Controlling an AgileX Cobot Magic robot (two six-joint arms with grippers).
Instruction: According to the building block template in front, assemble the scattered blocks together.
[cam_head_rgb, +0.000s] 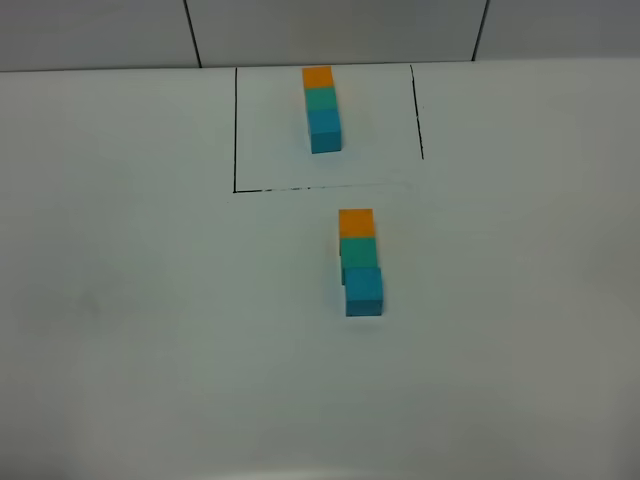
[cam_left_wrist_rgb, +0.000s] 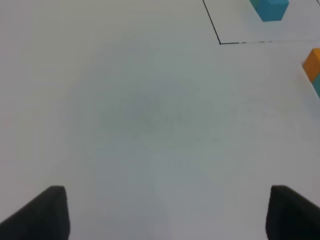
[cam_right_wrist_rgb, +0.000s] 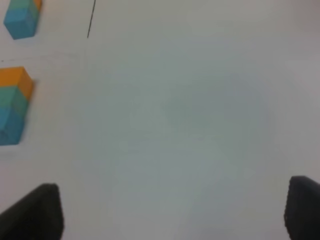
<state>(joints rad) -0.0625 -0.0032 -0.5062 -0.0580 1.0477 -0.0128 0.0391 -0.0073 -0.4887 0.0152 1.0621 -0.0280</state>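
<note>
Lying joined outside the template (cam_head_rgb: 322, 108) frame, the scattered blocks (cam_head_rgb: 360, 261) rest free; both jaws spread.

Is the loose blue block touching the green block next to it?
Touching. The exterior high view shows the loose blue block pressed against the green block with no table between them, though it sits shifted slightly sideways.

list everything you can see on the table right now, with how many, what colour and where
template row: 1, three joined cubes, orange, teal-green, blue, inside the black drawn frame at the far side
orange cube: 1, far end of the near row
teal-green cube: 1, middle of that row
blue cube: 1, near end, sitting slightly off line
table: 1, white
left gripper: 1, black fingertips, open, over bare table
right gripper: 1, black fingertips, open, over bare table
</note>
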